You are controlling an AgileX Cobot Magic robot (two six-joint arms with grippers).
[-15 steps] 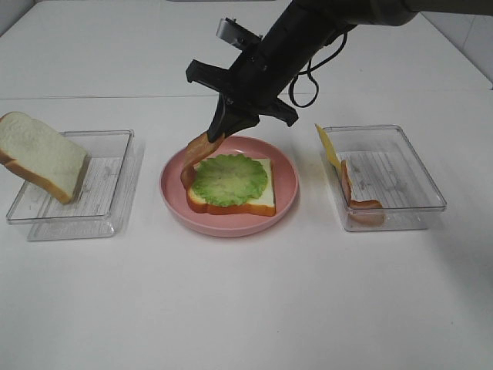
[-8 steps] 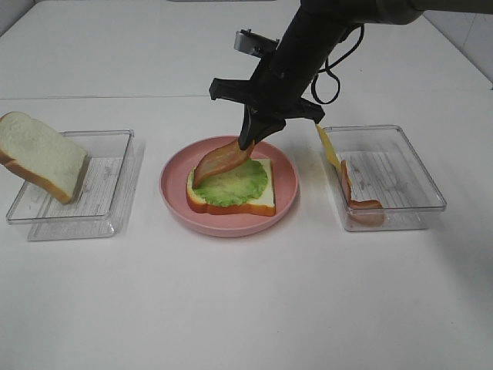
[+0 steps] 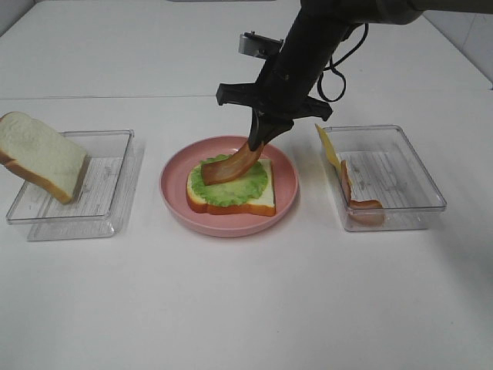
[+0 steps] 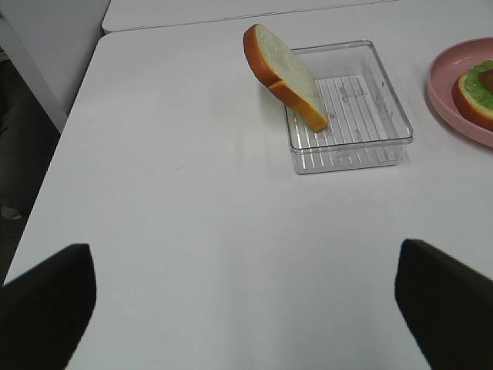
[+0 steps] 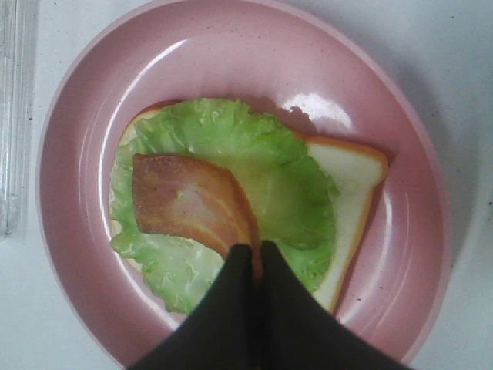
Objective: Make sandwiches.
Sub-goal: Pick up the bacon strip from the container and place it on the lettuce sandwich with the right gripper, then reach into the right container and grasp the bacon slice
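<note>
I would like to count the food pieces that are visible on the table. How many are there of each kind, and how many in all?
bread slice: 2
lettuce leaf: 1
bacon strip: 2
cheese slice: 1
total: 6

Setting: robot test bench, lab-type room.
Evidence:
- plain white worktop (image 3: 246, 308), with a seam running across its far part
- black jointed arm (image 3: 316, 31) reaching in from above, trailing a looped black cable (image 3: 337, 77)
- clear plastic tray (image 3: 104, 185) on the left and second clear tray (image 3: 400, 173) on the right, flanking a pink plate (image 3: 171, 189)
- bread slice (image 3: 42, 154) propped on the left tray's rim
</note>
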